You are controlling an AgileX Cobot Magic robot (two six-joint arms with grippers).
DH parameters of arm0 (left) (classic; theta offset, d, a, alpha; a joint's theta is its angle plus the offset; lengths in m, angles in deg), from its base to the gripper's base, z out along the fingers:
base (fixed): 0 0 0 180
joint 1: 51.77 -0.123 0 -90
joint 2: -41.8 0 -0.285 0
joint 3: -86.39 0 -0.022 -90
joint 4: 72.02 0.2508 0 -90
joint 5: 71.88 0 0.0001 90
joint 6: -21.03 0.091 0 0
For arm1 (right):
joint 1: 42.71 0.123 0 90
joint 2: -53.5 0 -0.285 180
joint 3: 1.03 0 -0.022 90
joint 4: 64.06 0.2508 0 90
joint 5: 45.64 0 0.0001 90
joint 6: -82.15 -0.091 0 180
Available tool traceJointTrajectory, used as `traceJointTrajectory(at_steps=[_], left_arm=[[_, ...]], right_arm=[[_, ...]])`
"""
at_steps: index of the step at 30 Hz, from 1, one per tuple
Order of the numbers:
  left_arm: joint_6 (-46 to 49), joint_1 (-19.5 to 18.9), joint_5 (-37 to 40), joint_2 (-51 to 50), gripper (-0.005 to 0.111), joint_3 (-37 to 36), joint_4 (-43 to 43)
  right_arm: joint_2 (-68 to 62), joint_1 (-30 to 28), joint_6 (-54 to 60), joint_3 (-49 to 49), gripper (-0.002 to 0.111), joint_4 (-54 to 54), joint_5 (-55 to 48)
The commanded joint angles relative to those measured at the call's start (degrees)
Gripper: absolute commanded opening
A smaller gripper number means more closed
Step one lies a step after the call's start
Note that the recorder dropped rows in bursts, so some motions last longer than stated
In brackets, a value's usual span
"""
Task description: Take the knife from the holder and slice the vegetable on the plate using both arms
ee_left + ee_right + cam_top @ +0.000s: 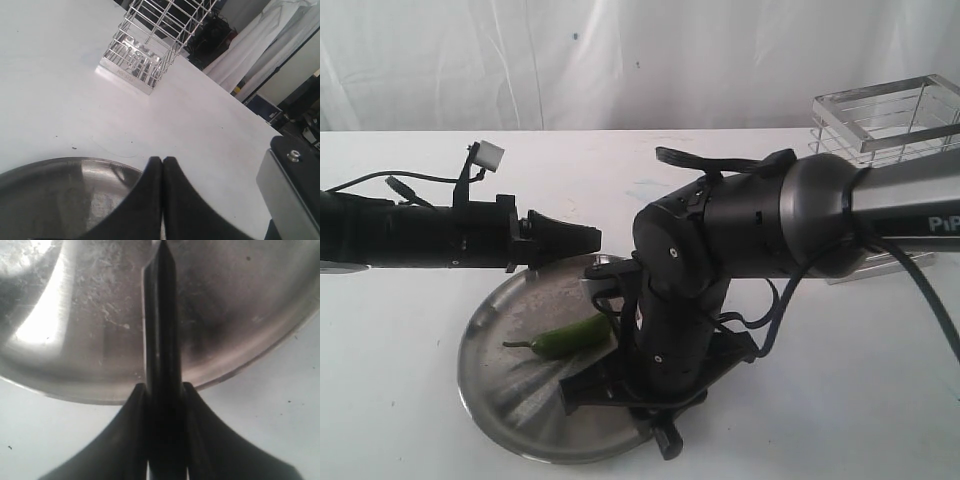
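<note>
Nearest the exterior camera, the steel plate (pixel 490 390) lies on the white table (pixel 400 400), shiny and scuffed. The right arm (pixel 740 225) bends down over the plate's near right edge, and its gripper (pixel 590 385) sits low above the metal. In the right wrist view the right gripper (pixel 163 390) is clamped on the knife (pixel 161 330): the two black fingers (pixel 131 405) press against both sides of the dark handle, and the dark blade runs out over the plate (pixel 75 315), its tip reaching beyond the frame's edge. In the exterior view the knife itself is partly hidden by the arm, its dark end showing below the gripper.

The green chili (pixel 570 338) lies on the plate just beside the right arm, its thin stem pointing to the view's left. It lies flat and looks whole; whether anything touches it cannot be told.

Farther back, the left arm (pixel 410 235) reaches in level from the left, and its gripper (pixel 590 238) hangs over the plate's far rim. The left wrist view shows the left gripper (pixel 163 165) closed, its fingers (pixel 145 200) pressed together with nothing between them, above the plate (pixel 50 190).

Farthest away, at the table's back right corner, stands the wire holder (pixel 885 115), well apart from the plate. The left wrist view shows the holder (pixel 145 45) upright with its flat metal base on the table.
</note>
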Motion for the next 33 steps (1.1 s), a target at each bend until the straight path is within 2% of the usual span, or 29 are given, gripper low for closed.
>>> traceJointTrajectory(at_steps=[1, 33], left_arm=[[0.4, -0.1, 0.9, 0.1, 0.000, 0.2, -1.3], [0.4, 1.7, -4.7, -1.1, 0.000, 0.1, -1.2]], right_arm=[[0.1, 0.1, 0.9, -0.2, 0.000, 0.4, 0.1], [0.1, 0.1, 2.0, -0.2, 0.000, 1.9, -0.2]])
